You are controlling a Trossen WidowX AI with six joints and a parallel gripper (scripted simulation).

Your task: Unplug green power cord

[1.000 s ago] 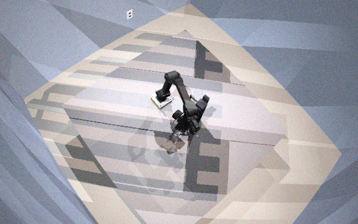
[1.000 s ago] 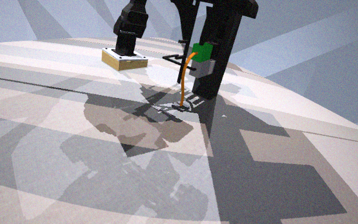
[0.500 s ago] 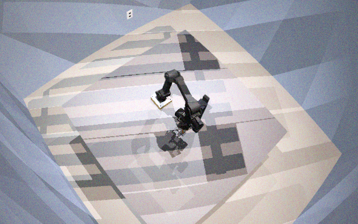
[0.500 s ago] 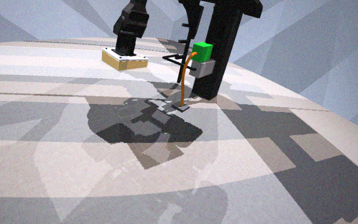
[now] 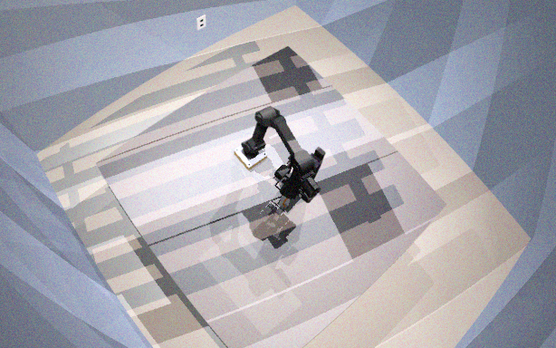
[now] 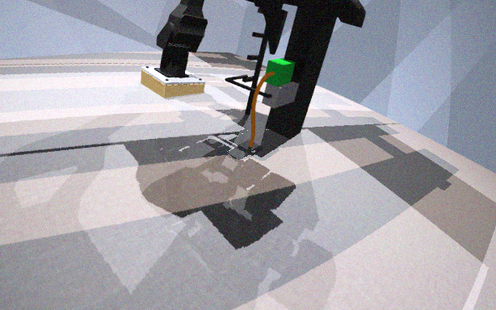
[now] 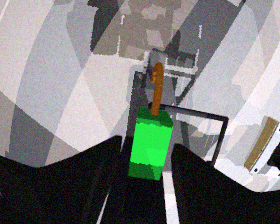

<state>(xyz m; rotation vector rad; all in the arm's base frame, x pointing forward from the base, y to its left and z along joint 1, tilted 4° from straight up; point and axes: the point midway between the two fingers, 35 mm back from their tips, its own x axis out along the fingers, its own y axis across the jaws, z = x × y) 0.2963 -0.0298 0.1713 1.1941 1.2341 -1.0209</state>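
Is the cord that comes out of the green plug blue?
No, the cord coming out of the green plug is orange.

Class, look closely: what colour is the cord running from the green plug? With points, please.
The cord [image 6: 254, 109] [image 7: 158, 90] is orange, best seen in the exterior view.
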